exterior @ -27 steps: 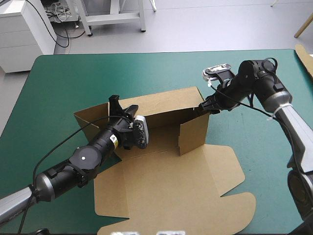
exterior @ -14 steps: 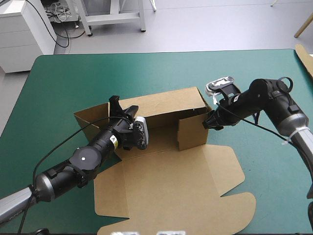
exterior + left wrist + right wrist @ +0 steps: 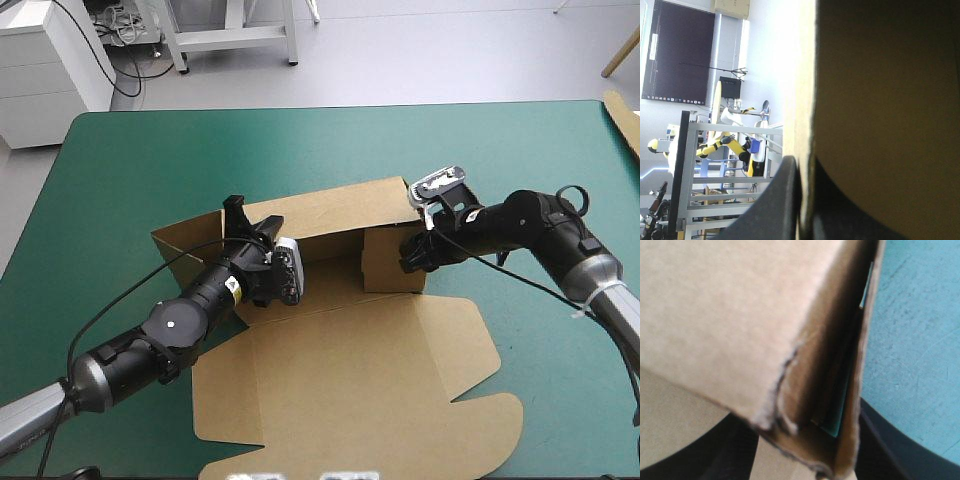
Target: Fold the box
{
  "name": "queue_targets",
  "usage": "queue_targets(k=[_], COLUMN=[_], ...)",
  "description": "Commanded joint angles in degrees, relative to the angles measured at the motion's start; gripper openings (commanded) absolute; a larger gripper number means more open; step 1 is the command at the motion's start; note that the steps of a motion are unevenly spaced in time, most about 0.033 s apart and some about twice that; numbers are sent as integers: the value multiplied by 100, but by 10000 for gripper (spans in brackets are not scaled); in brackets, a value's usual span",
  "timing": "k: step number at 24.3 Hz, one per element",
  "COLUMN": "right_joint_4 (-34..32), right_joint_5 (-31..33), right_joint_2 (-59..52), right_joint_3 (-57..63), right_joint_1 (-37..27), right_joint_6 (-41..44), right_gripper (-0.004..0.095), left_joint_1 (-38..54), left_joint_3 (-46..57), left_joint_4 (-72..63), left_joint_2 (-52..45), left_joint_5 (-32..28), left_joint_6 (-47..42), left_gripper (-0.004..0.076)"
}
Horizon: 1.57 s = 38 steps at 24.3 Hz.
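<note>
The brown box (image 3: 350, 380) lies mid-table with its back wall (image 3: 340, 208) raised and its lid panel flat toward the near edge. My left gripper (image 3: 240, 212) is at the back wall's left end; in the left wrist view the board's edge (image 3: 807, 100) runs between the black fingers (image 3: 780, 200), so it is shut on the box. My right gripper (image 3: 408, 255) is at the right side wall (image 3: 390, 262), which stands turned inward. In the right wrist view that wall's edge (image 3: 850, 390) sits between the spread fingers (image 3: 900, 440), which stand open.
Teal-green cover (image 3: 120, 170) lies bare left of and behind the box. A strip of brown board (image 3: 622, 118) shows at the table's far right edge. The left arm lies across the box's left flap (image 3: 180, 240).
My right gripper has moved from the box's far right corner toward the near edge and leftward, and the right side wall has swung inward with it. The left arm has not moved.
</note>
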Motion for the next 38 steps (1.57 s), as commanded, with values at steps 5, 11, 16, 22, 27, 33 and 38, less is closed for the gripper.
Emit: queue_targets(k=[5, 11, 16, 22, 27, 33, 38], right_joint_4=[-1209, -1367, -1331, -1310, -1379, -1379, -1488], right_joint_5=[-850, -1669, -1679, -1719, -1966, -2125, -2177], right_joint_2=[-231, -304, -304, -304, -304, -241, -146], right_joint_3=[92, 351, 351, 351, 351, 351, 351], right_joint_1=[524, 1010, 1055, 1055, 1055, 1055, 1055], right_joint_6=[1663, 2006, 2230, 2230, 2516, 2561, 2682], right_gripper=[436, 135, -21, -21, -20, -20, -19], left_joint_1=[-40, -40, -40, -40, -92, -534, -991], left_joint_3=[-106, -106, -106, -116, -116, -116, -116], left_joint_4=[-23, -23, -23, -35, -95, -398, -878], left_joint_2=[-98, -98, -108, -133, -468, -1049, -1342], left_joint_5=[-313, -739, -713, -787, -787, -748, -305], left_joint_6=[-132, -132, -132, -156, -429, -497, -444], left_gripper=[-8, -8, 44, 375, 409, 409, 409])
